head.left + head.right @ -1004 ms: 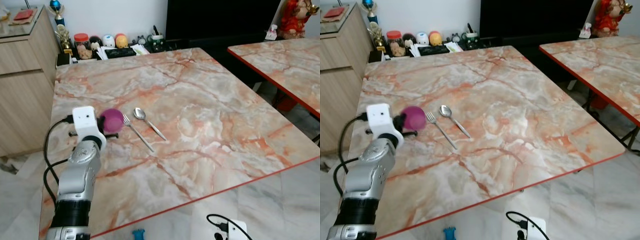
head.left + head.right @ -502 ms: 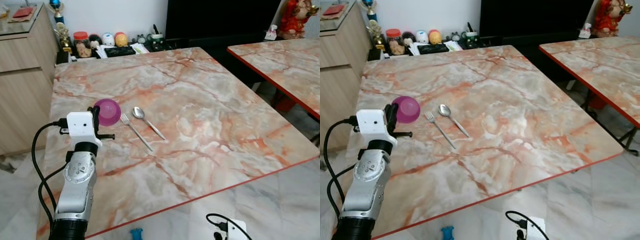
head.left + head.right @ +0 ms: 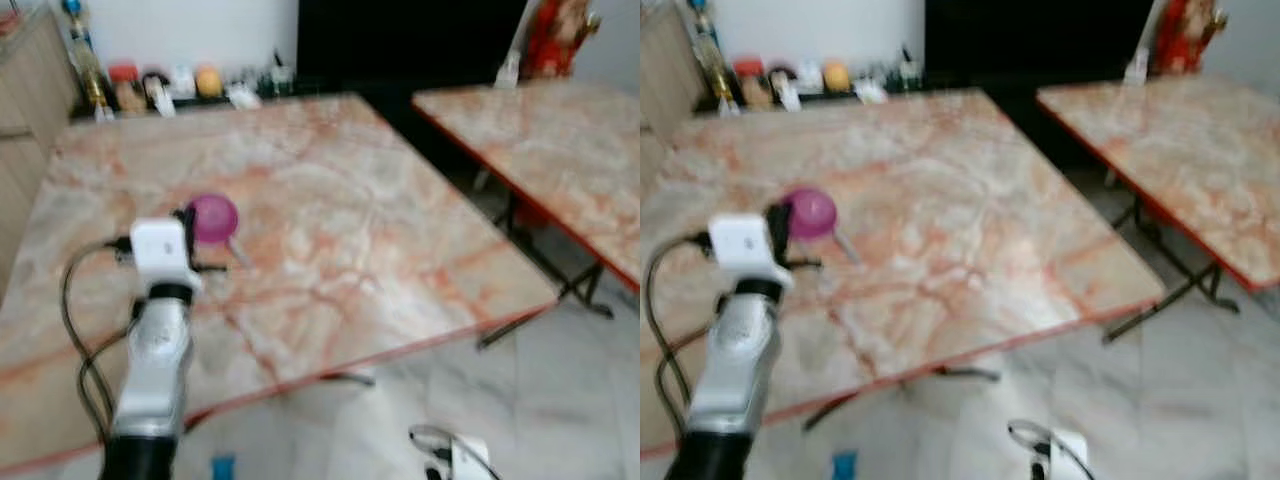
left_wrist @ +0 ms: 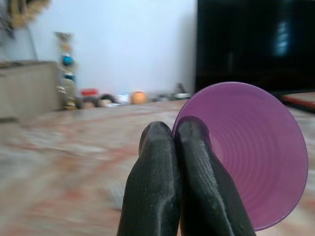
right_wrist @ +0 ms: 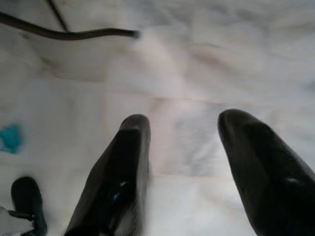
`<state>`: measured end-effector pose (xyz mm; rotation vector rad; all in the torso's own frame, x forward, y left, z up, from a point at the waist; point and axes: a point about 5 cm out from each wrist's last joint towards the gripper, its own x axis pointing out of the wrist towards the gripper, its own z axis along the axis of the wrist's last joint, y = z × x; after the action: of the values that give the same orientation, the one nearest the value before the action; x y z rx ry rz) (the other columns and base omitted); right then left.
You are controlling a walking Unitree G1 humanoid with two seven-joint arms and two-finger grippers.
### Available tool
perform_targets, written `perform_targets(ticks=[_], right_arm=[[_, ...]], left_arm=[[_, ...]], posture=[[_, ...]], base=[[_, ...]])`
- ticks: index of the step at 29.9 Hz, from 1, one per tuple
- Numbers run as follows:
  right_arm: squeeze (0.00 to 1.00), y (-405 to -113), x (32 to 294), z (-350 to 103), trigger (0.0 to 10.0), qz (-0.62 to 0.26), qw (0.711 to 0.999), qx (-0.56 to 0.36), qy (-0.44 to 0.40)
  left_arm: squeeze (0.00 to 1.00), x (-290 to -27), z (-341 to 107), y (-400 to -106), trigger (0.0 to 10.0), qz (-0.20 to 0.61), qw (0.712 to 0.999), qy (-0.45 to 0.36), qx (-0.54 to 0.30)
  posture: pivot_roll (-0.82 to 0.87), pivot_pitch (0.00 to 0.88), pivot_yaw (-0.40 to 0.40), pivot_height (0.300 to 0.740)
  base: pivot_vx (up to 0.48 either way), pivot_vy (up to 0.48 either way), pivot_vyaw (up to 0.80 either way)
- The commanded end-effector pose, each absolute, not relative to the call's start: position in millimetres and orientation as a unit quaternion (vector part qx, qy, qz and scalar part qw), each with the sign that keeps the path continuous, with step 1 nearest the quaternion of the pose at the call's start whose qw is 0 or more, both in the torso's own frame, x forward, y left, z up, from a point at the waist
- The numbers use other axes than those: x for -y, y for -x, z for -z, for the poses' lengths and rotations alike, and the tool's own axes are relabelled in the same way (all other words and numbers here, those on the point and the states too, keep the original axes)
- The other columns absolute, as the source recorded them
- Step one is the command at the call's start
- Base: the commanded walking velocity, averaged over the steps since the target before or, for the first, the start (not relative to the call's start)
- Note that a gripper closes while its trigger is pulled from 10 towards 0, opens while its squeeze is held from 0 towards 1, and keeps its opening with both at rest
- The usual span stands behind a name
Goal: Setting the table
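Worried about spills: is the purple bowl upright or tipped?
Tipped. The purple bowl is on its side, its open mouth facing the wrist camera, rim pinched by the left hand. It looks empty.

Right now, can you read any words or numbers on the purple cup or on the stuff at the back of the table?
No text can be read.
Purple cup, held by the left end effector: plain, no words or numbers.
Jars and toys at the table's far edge: too blurred to read.

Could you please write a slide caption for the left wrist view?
Left gripper pinches the rim of a purple bowl above the marble table.
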<state>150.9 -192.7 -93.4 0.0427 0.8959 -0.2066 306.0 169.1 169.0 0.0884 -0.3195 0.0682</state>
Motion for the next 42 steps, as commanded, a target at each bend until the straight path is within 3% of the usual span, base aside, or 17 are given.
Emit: perform_targets(ticks=[1, 11, 42], right_arm=[[0.0, -152.7, 190.1, 92.6, 10.0, 0.097, 0.899, -0.426, -0.021], [0.0, -151.9, 190.0, 93.3, 10.0, 0.096, 0.897, -0.431, -0.023], [0.0, -151.5, 188.1, 93.7, 10.0, 0.098, 0.897, -0.431, -0.031]], left_arm=[[0.0, -173.4, -174.6, -307.7, 10.0, -0.041, 0.983, -0.05, 0.17], [0.0, -173.4, -176.3, -310.0, 10.0, -0.045, 0.983, -0.049, 0.172], [0.0, -173.6, -174.4, -314.3, 10.0, -0.034, 0.983, -0.053, 0.17]], posture=[[0.12, 0.0, -0.068, 0.74], [0.12, 0.0, -0.066, 0.74], [0.1, 0.0, -0.055, 0.74]], base=[[0.0, -0.472, 0.5], [0.0, -0.465, 0.8], [0.0, -0.45, 0.12]])
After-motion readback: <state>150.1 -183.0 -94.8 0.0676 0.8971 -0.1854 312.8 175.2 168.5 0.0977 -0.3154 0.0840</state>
